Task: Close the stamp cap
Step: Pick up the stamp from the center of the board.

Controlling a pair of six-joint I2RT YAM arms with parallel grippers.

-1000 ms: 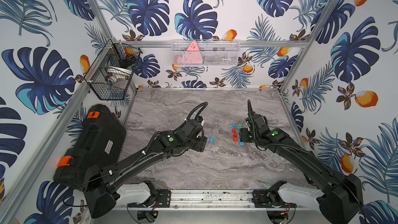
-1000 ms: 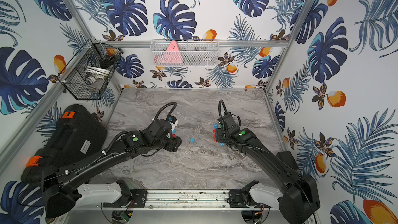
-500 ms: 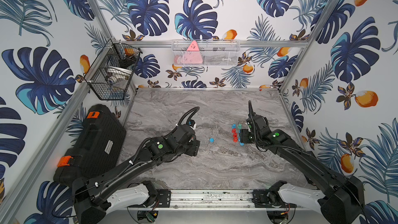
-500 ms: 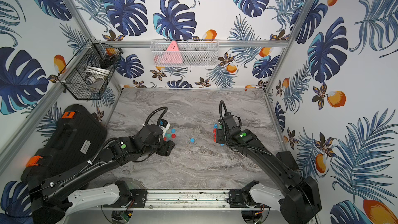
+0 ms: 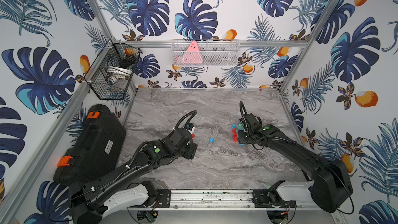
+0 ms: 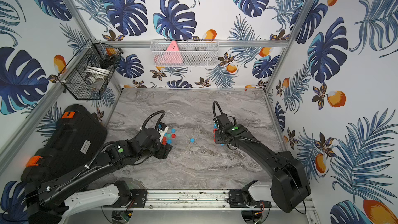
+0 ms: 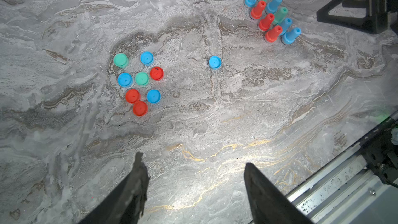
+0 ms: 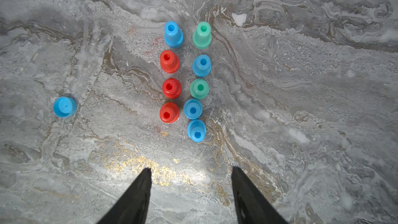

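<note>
Several stamps (image 8: 171, 87) in red, blue and green stand upright in two rows at the right of the marble table; they also show in the left wrist view as stamps (image 7: 266, 21) and in a top view as stamps (image 5: 234, 134). Several loose caps (image 7: 140, 78) lie in a cluster beside the left wrist (image 6: 169, 136). One blue cap (image 5: 211, 140) lies alone between the two groups (image 7: 214, 62) (image 8: 64, 106). My left gripper (image 7: 193, 159) is open and empty, short of the caps. My right gripper (image 8: 191, 168) is open and empty, just short of the nearest blue stamp (image 8: 196, 130).
A black case (image 5: 90, 143) lies along the left wall. A black wire basket (image 5: 112, 72) hangs at the back left and a white mesh basket (image 5: 205, 53) on the back wall. The metal rail (image 5: 211, 197) runs along the front edge.
My left arm has drawn back toward the front left, away from the lone blue cap, uncovering the cap cluster. The right gripper's jaws have narrowed slightly; that arm has lowered and turned a little.
</note>
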